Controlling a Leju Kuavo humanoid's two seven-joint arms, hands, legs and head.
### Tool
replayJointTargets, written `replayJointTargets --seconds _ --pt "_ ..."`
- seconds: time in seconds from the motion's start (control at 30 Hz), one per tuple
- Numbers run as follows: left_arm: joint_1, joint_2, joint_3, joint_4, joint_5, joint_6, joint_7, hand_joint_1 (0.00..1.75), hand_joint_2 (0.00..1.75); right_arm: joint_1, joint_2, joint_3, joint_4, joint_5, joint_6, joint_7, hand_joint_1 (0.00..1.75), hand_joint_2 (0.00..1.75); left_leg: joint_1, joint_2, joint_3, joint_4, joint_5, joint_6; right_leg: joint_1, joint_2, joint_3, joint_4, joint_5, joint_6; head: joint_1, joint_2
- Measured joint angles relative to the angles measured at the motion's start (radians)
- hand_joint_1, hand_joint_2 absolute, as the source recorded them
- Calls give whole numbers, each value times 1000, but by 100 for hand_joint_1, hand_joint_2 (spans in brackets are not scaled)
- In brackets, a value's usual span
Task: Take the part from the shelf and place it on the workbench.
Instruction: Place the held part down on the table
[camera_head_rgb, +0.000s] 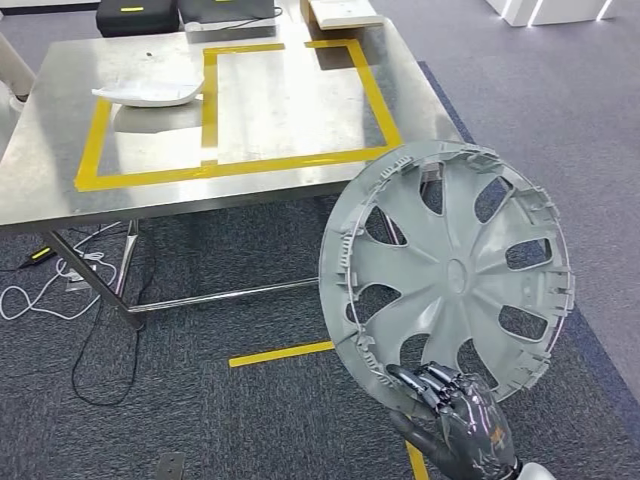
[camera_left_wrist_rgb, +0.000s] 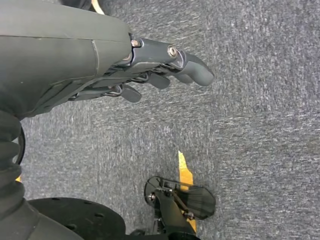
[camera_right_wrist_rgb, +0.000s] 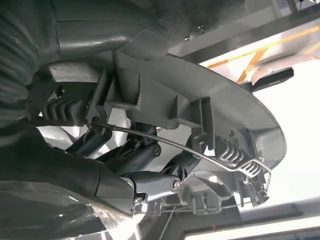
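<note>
Fingers (camera_head_rgb: 434, 383) of the right hand (camera_head_rgb: 468, 415) grip a grey wheel cover (camera_head_rgb: 449, 270) by its lower rim.
Left hand (camera_left_wrist_rgb: 124, 70) hangs over carpet, fingers apart, holding nothing; beyond the gripping fingers stands the steel workbench (camera_head_rgb: 68, 170), a white part (camera_head_rgb: 149, 93) on it, clear of the wheel cover.

Wheel cover (camera_head_rgb: 453, 275) — right of, before workbench (camera_head_rgb: 60, 150).

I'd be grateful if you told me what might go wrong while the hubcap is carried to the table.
The right hand grips the grey hubcap only at its lower rim, so the wide disc could tip or slip. It hangs short of the steel table, and its rim might strike the edge. The white part already takes up some of the left taped box.
</note>
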Motion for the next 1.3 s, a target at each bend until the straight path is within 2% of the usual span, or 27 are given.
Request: replayJointTargets --seconds 0.03,0.07,0.13,0.17,0.2,0.23,0.33,0.4,0.43,0.5,0.53,0.57,0.63,0.67,0.7,0.77,0.87,0.9,0.93,1.03,1.07,1.1,1.13,1.2,1.23,1.27,1.3 --pt "1 0 0 0 -2 0 0 0 175 4 0 0 0 3 2 2 175 175 -2 -1 5 0 -4 2 1 0 -28 35 3 -1 0 0" --pt "2 0 0 0 -3 0 0 0 175 9 0 0 0 4 3 5 175 175 -4 -2 12 0 -10 2 1 0 -37 31 27 -2 0 0" --pt "2 -1 0 0 -5 -1 -1 0 175 15 0 0 0 5 4 8 175 175 -6 -5 32 0 -24 0 4 0 -1 -80 115 -10 0 0" --pt "1 -1 0 0 -6 -3 -1 0 175 17 0 -1 0 5 5 9 175 175 -8 -6 40 1 -33 -3 6 1 29 -144 145 -14 0 0" --pt "1 -2 0 0 -7 -4 -2 0 175 19 0 -1 -1 6 5 10 175 175 -9 -6 44 2 -40 -8 9 1 55 -193 158 -19 0 0" --pt "0 -2 0 0 -8 -6 -2 0 175 21 0 -1 -3 7 6 11 175 175 -10 -7 47 2 -45 -12 11 1 70 -218 156 -22 -1 0" --pt "-1 -2 0 0 -11 -12 -2 0 175 30 0 -2 -11 11 6 15 175 175 -9 -5 54 1 -57 -28 12 3 88 -234 139 -35 -3 0" --pt "-4 -1 0 -1 -12 -14 -2 0 175 36 0 -2 -17 12 6 19 175 175 -7 -3 37 51 -79 -41 6 1 107 -242 130 -46 -7 0" --pt "-4 -1 0 -2 -12 -14 -3 0 175 38 0 -2 -18 12 6 20 175 175 -4 -2 7 108 -98 -47 5 -1 118 -244 123 -50 -10 0" --pt "-2 -1 0 -2 -12 -14 -3 0 175 40 0 -1 -19 14 7 20 175 175 2 -2 -80 243 -128 -57 4 -3 137 -245 106 -53 -12 0" --pt "0 -1 0 -2 -12 -14 -3 0 175 41 0 -1 -19 14 7 20 175 175 5 -2 -115 283 -123 -60 4 -2 149 -245 96 -52 -12 0" --pt "3 0 0 -2 -12 -14 -3 0 175 41 0 0 -19 15 7 20 175 175 7 -1 -133 287 -97 -61 3 -1 163 -245 86 -51 -12 0" --pt "6 0 0 -2 -12 -14 -3 0 175 42 0 0 -19 15 8 21 175 175 8 -1 -121 193 0 -58 2 0 194 -245 62 -46 -12 0" --pt "6 0 0 -2 -12 -14 -2 0 175 41 0 0 -19 16 9 22 175 175 5 0 -106 141 35 -54 2 0 206 -247 50 -42 -12 0" --pt "5 0 0 -2 -12 -14 -2 0 175 40 0 0 -20 17 10 23 175 175 2 2 -86 91 51 -48 2 1 214 -251 41 -36 -12 0" --pt "3 0 0 -2 -12 -13 0 0 175 37 0 0 -21 19 12 23 175 175 -5 4 -63 47 30 -33 3 -1 225 -263 33 -22 -12 0" --pt "5 0 2 -2 -11 -13 0 0 175 32 0 0 -24 19 14 23 175 175 -1 0 -24 7 10 -11 2 -2 246 -259 37 -5 -11 0" --pt "5 0 2 -2 -10 -13 0 0 175 29 0 0 -24 18 15 23 175 175 1 -1 -7 -1 6 -5 2 -1 231 -230 33 -4 -9 0" --pt "5 0 3 -3 -10 -13 -1 0 175 26 0 0 -25 17 16 23 175 175 2 -2 6 -7 1 -1 2 0 198 -181 25 -3 -7 0" --pt "4 0 6 -3 -9 -14 -1 0 175 21 0 0 -24 15 19 19 175 175 1 -4 36 -10 -26 4 4 2 53 -19 -34 -2 -4 0" --pt "5 0 7 -3 -8 -15 -1 0 175 21 0 1 -24 13 20 17 175 175 0 -5 51 -10 -39 4 5 2 19 -6 -46 -2 -4 0" --pt "7 0 9 -3 -6 -16 -1 0 175 21 0 1 -24 10 22 15 175 175 0 -6 69 -10 -54 4 5 2 -1 -21 -40 -2 -4 0" --pt "9 0 11 -3 -5 -16 -2 0 175 21 0 1 -24 7 25 13 175 175 0 -7 89 -10 -70 2 5 2 -9 -61 -6 -4 -3 0" --pt "11 0 15 -2 -3 -17 -3 0 175 20 0 2 -21 4 29 11 175 175 -2 -9 123 -10 -102 -4 7 1 -13 -157 118 -11 -2 0" --pt "10 0 17 -2 -3 -17 -3 0 175 20 0 2 -19 4 31 10 175 175 -3 -10 134 -12 -116 -9 9 2 -8 -187 163 -15 -1 0" --pt "10 1 19 -2 -2 -17 -4 0 175 20 0 2 -18 5 31 8 175 175 -4 -10 145 -13 -126 -15 11 3 -3 -200 186 -21 0 0" --pt "7 1 20 -2 -2 -17 -4 0 175 19 0 2 -18 5 32 8 175 175 -5 -11 153 -13 -129 -21 13 5 6 -201 178 -26 0 0"
